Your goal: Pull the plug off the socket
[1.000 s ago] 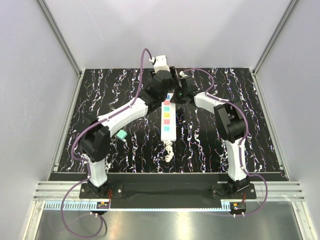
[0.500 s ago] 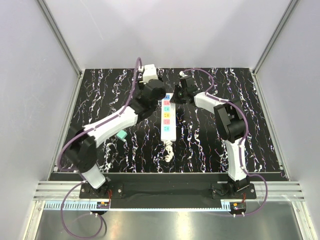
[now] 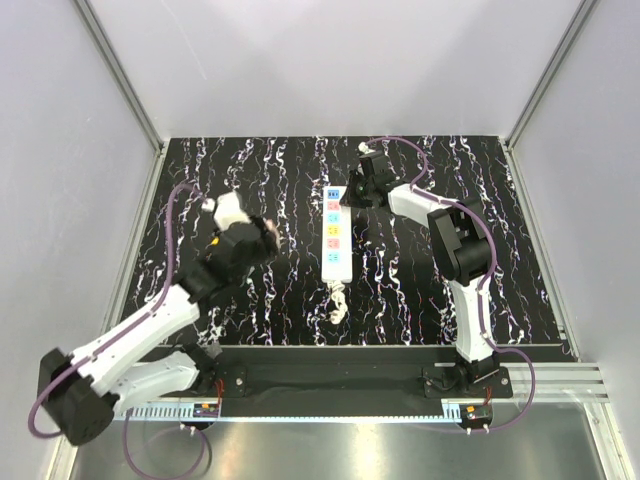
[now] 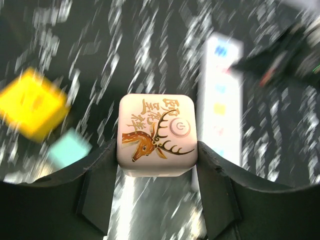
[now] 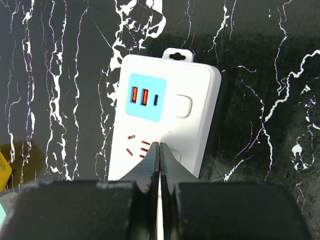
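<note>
My left gripper [image 4: 156, 152] is shut on the plug [image 4: 156, 134], a white cube with a brown deer picture. It holds the plug in the air, left of the socket [image 4: 220, 115], free of it. In the top view the left gripper [image 3: 258, 232] is over the table's left half and hides most of the plug. The socket [image 3: 337, 235] is a long white power strip with coloured outlets and a knotted cord [image 3: 338, 305]. My right gripper [image 3: 352, 192] is shut, its tips [image 5: 160, 150] resting on the strip's far end [image 5: 165, 115].
A yellow block [image 4: 30, 102] and a teal block [image 4: 67, 150] lie on the black marbled table [image 3: 420, 280] under the left arm. Grey walls with metal rails close in the table on three sides.
My left arm has swung from the strip's far end back and to the left, carrying the plug away from the socket. The right gripper and the strip have stayed in place.
</note>
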`<state>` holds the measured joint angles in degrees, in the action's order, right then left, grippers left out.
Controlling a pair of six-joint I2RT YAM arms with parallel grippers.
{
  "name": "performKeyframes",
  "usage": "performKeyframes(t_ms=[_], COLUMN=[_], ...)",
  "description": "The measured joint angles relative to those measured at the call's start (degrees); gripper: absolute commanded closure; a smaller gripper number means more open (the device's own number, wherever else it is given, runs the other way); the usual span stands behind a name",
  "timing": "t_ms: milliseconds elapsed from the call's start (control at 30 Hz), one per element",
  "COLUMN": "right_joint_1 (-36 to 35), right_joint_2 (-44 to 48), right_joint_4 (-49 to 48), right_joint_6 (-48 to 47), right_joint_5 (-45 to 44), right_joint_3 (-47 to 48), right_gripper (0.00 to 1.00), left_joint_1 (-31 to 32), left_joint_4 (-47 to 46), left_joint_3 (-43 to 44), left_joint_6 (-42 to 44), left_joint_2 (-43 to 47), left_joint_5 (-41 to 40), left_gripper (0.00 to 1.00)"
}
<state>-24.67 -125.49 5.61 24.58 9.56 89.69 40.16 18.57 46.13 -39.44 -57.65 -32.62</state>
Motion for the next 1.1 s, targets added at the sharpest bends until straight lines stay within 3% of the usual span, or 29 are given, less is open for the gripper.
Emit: performKeyframes(t_ms=[233, 500, 867, 1100], right_joint_1=[0.0, 0.0, 0.0, 0.0], right_joint_2=[0.0, 0.0, 0.0, -0.1], right_joint_4=[-0.1, -0.3, -0.4, -0.7], right_joint_6=[-0.4, -0.5, -0.8, -0.8], right_joint_5=[0.1, 0.1, 0.6, 1.7], right_joint_3=[0.0, -0.1, -0.1, -0.1], right_gripper=[1.00, 1.00, 1.00, 1.00], left_joint_1=[-11.1, -17.6, -19.3, -20.7], left_joint_4=[10.3, 11.5, 5.5, 4.1], left_joint_3=[-11.3, -14.8, -20.4, -21.7], left_joint_6=[-7.6, -10.6, -14.3, -16.0], left_joint_2=[13.3, 12.8, 9.8, 10.1], left_joint_5=[15.8, 26.6, 31.8, 31.8], left_gripper=[1.00, 1.00, 1.00, 0.87])
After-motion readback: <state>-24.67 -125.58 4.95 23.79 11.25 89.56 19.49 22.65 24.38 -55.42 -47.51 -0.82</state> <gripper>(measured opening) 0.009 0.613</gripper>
